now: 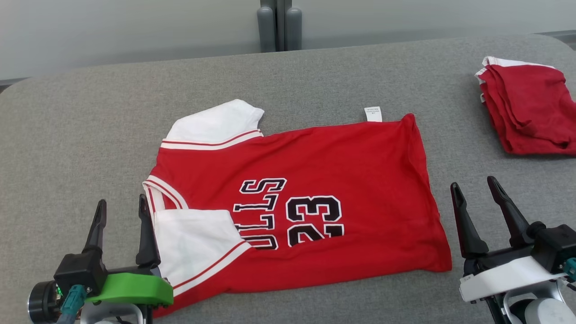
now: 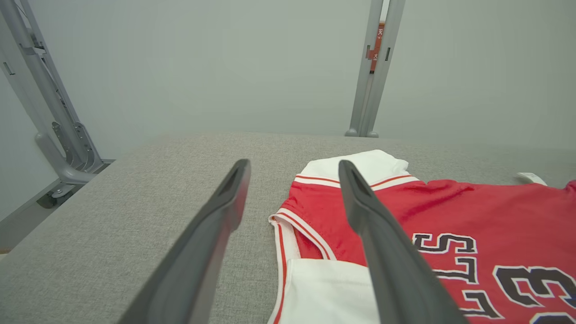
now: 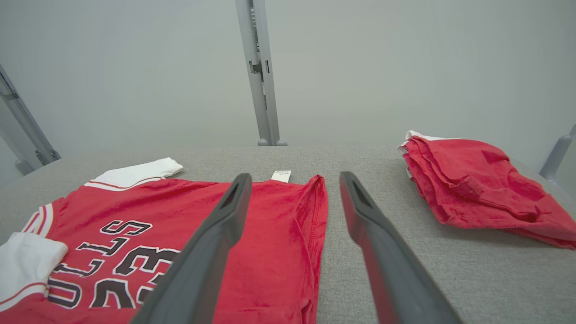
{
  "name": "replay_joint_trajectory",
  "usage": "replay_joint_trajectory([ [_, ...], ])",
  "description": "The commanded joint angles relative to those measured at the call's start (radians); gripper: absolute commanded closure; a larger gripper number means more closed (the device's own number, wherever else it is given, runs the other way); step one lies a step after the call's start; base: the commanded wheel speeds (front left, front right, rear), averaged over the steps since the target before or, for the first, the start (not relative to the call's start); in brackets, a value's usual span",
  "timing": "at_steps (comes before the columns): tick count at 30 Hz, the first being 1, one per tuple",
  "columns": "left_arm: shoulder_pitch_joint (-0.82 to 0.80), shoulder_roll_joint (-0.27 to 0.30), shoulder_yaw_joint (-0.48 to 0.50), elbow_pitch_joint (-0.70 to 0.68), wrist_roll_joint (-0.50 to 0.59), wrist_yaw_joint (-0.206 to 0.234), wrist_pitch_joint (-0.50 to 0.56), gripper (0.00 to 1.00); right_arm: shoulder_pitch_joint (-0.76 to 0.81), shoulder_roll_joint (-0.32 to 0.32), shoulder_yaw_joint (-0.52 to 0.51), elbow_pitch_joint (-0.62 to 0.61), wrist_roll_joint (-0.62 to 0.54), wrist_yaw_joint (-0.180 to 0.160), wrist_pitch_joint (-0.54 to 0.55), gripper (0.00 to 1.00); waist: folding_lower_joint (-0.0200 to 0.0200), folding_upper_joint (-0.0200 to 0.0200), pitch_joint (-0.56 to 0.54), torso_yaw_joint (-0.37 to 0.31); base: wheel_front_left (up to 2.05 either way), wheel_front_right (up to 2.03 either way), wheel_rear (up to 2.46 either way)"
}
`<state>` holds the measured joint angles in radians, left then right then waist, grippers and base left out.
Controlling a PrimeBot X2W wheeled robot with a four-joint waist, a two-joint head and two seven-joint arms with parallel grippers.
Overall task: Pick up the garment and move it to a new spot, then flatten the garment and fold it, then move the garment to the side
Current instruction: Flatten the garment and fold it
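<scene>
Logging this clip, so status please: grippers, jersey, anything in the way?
Left gripper open, empty, by collar. Right gripper open, empty, past hem. Jersey spread on table, near sleeve folded over. Second red garment far right, clear.

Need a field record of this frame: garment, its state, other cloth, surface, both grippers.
garment: red jersey, white sleeves, "23" print
state: spread flat, collar toward the robot's left; near sleeve folded over the front
other cloth: folded red garment, far right, apart from the jersey
surface: grey fabric table
left gripper: open, empty, beside the collar end
right gripper: open, empty, beside the hem
</scene>
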<state>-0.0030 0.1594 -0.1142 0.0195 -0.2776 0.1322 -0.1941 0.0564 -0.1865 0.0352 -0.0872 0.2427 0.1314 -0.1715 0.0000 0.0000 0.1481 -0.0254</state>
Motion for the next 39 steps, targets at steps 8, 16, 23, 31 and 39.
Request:
replay_joint_trajectory([
  [8,-0.061,0.017,-0.007,-0.010,-0.002,-0.010,0.022,0.00,0.002,0.009,-0.011,-0.026,0.009,-0.002,0.019,0.00,0.0000,0.0000,0.032,-0.001,0.00,0.00,0.00],
  [16,-0.407,0.038,-0.087,0.151,-0.019,-0.132,0.165,0.00,-0.055,-0.003,-0.001,-0.056,0.010,-0.002,0.032,0.00,0.0000,0.0000,0.146,-0.015,0.00,0.00,0.00],
  [23,-0.684,0.040,-0.131,0.457,-0.034,-0.210,0.267,0.00,-0.105,-0.006,0.027,-0.039,0.024,-0.002,0.023,0.00,0.0000,0.0000,0.233,-0.065,0.00,0.00,0.00],
  [31,-0.897,0.049,-0.157,0.792,-0.069,-0.249,0.332,0.00,-0.152,-0.010,0.055,-0.006,0.037,-0.002,0.012,0.00,0.0000,0.0000,0.302,-0.113,0.00,0.00,0.00],
  [39,-0.974,0.067,-0.217,1.026,-0.094,-0.264,0.467,0.93,-0.168,-0.022,0.048,0.035,0.049,-0.002,0.012,0.00,0.0000,0.0000,0.318,-0.126,0.00,0.00,0.00],
])
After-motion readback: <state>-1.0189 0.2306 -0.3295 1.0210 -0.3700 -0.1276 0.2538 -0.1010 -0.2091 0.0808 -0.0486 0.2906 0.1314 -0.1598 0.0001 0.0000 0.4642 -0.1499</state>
